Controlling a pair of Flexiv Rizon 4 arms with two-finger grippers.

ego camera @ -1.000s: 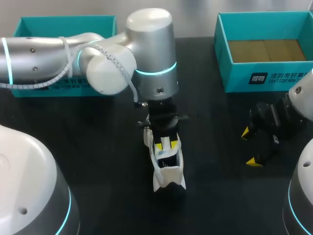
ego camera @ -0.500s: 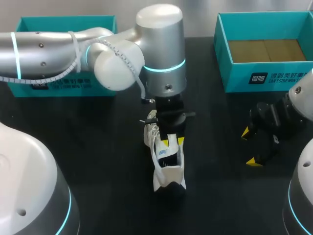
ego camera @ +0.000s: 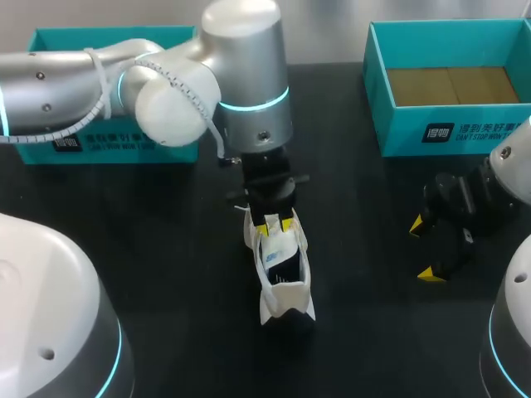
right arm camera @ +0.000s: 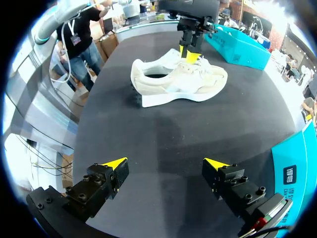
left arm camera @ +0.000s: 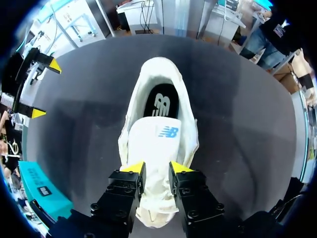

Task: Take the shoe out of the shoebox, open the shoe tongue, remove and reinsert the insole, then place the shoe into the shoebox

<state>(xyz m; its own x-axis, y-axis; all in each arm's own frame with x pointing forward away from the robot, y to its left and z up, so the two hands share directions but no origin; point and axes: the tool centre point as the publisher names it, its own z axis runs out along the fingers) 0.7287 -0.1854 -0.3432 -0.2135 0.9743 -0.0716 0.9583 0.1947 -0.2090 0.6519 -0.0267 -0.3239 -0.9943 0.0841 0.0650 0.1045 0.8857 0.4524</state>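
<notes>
L pincer (left arm camera: 157,167) clamped on tongue (left arm camera: 158,141) of shoe (right arm camera: 178,82); R pincer (right arm camera: 166,166) wide apart, well off.

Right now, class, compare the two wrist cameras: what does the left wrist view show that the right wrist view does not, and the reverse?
Only the left wrist view looks down into the shoe. It shows the dark insole inside and the white tongue running back between the left pincer's fingers.

Only the right wrist view shows the shoe side-on, sole down, and the right pincer up close, open above bare tabletop.

Both show the shoe, both pincers, the black table and the teal shoebox near the right pincer.
</notes>
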